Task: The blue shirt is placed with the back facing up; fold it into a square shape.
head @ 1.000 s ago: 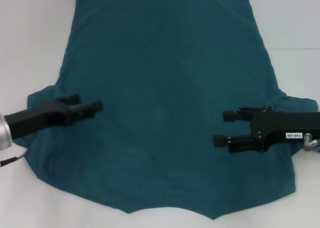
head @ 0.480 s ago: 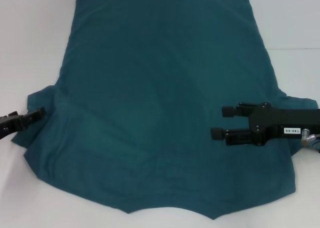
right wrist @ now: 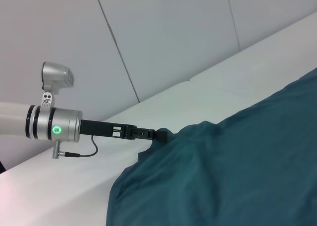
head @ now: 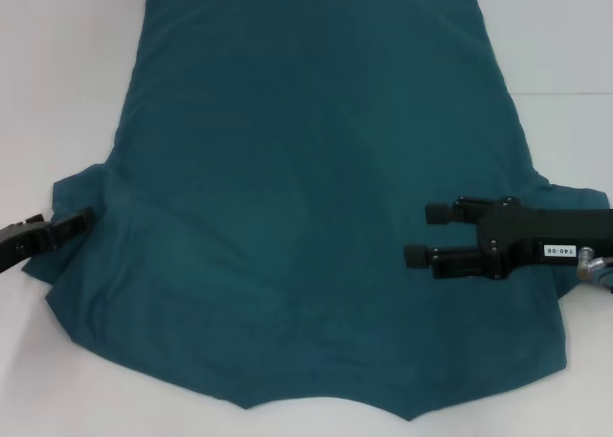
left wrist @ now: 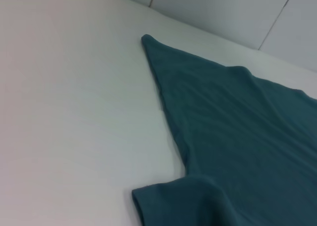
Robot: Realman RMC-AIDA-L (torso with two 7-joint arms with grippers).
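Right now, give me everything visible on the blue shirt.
The blue shirt is dark teal, soft-looking fabric with no print showing, spread flat and unfolded on the white table. Both short sleeves stick out sideways. The left pincer sits at the left sleeve's edge; the right wrist view shows its tip meeting the cloth. The right pincer is open over the shirt's right side.

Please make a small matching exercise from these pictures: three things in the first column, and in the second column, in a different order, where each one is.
Things:
1. the blue shirt
2. the left gripper
3. the right gripper

Places:
A. at the edge of the shirt's sleeve on the robot's left
B. spread flat on the white table, plain side up
C. above the shirt's body on the robot's right, fingers apart, pointing inward

Pairs: 1-B, 2-A, 3-C
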